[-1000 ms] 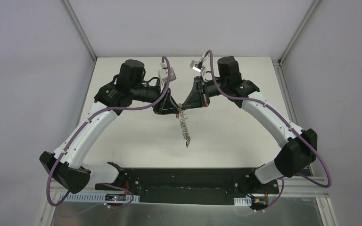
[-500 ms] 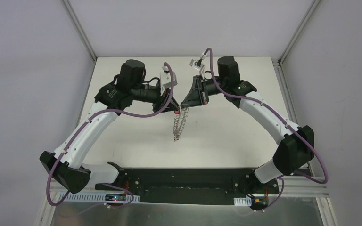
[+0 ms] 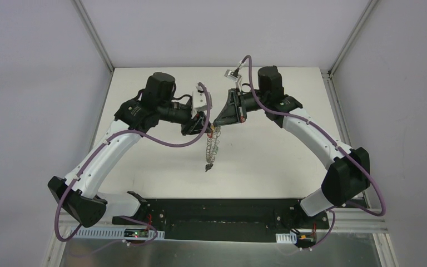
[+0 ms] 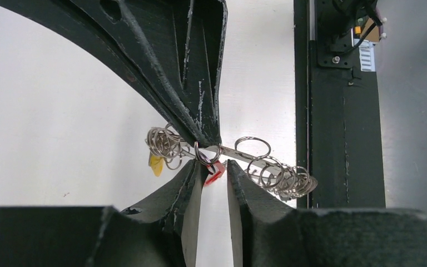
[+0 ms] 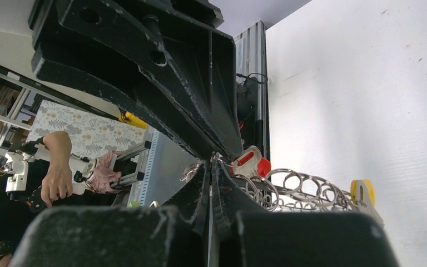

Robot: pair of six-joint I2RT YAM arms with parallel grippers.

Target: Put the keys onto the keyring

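Note:
The keyring [image 3: 211,150] is a grey metal strip with many small wire rings, hanging above the table between both arms. My right gripper [image 3: 217,124] is shut on its upper end, also seen in the right wrist view [image 5: 211,162]. My left gripper [image 3: 204,128] faces it and is open. In the left wrist view its fingertips [image 4: 195,167] stand just under the keyring [image 4: 267,167], with a red key [image 4: 214,173] between them. A yellow key [image 4: 155,164] hangs on the ring to the left. The right wrist view shows the red key [image 5: 251,161], the yellow key [image 5: 362,192] and the rings [image 5: 300,186].
The white table [image 3: 267,161] lies under the hanging ring. A black base rail [image 3: 217,214] runs along the near edge and shows in the left wrist view [image 4: 344,111]. A person's hand [image 5: 55,178] shows beyond the table in the right wrist view.
The hanging end of the keyring has swung from the right to the left. The left wrist has turned and moved a little towards the right gripper. The right gripper has stayed shut on the ring.

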